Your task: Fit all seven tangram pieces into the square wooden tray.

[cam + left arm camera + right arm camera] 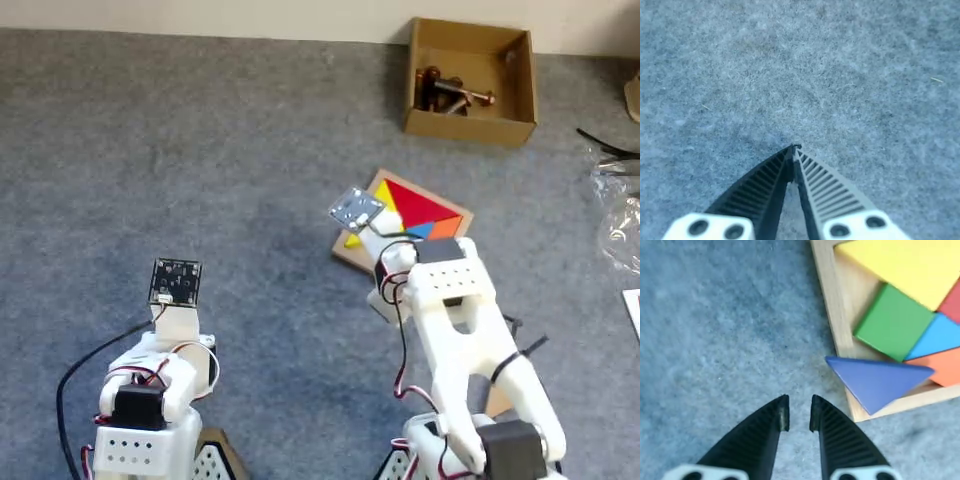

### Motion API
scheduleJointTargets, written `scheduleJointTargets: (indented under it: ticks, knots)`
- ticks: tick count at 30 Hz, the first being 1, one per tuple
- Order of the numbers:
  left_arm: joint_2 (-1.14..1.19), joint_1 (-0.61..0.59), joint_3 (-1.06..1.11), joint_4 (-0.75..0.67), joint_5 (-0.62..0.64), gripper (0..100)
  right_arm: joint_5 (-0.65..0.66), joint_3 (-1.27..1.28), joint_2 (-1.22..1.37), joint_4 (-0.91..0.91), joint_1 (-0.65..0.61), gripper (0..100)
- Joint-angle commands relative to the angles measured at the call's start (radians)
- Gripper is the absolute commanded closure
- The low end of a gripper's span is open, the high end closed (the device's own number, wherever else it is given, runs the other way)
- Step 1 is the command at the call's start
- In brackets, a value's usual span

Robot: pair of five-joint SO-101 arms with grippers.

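The square wooden tray (827,300) lies on the grey carpet. In it sit a yellow triangle (905,267), a green square (892,322), a light blue piece (940,337), an orange piece (945,367) and a red piece (952,302). A dark blue triangle (875,382) lies across the tray's rim near a corner, with one tip over the carpet. My right gripper (798,416) hovers over the carpet just outside that corner, slightly open and holding nothing. In the high view the tray (455,212) sits mid-right. My left gripper (794,148) is shut over bare carpet.
A cardboard box (470,80) with metal and wooden odds stands at the back right. Clear plastic wrap (620,225) and cables lie at the right edge. The carpet left of the tray is open floor.
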Motion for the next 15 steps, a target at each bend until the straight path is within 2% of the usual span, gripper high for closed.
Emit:
scheduleJointTargets:
  ticks: [1, 6, 15]
  knots:
    - [-0.007, 0.016, 0.019, -0.003, 0.008, 99, 0.006, -0.015, 0.039, -0.016, -0.005, 93.5]
    - [-0.007, 0.016, 0.019, -0.003, 0.008, 99, -0.038, -0.016, 0.062, -0.059, -0.007, 96.4]
    - [-0.007, 0.016, 0.019, -0.003, 0.008, 99, -0.041, -0.013, 0.070, -0.102, -0.007, 96.8]
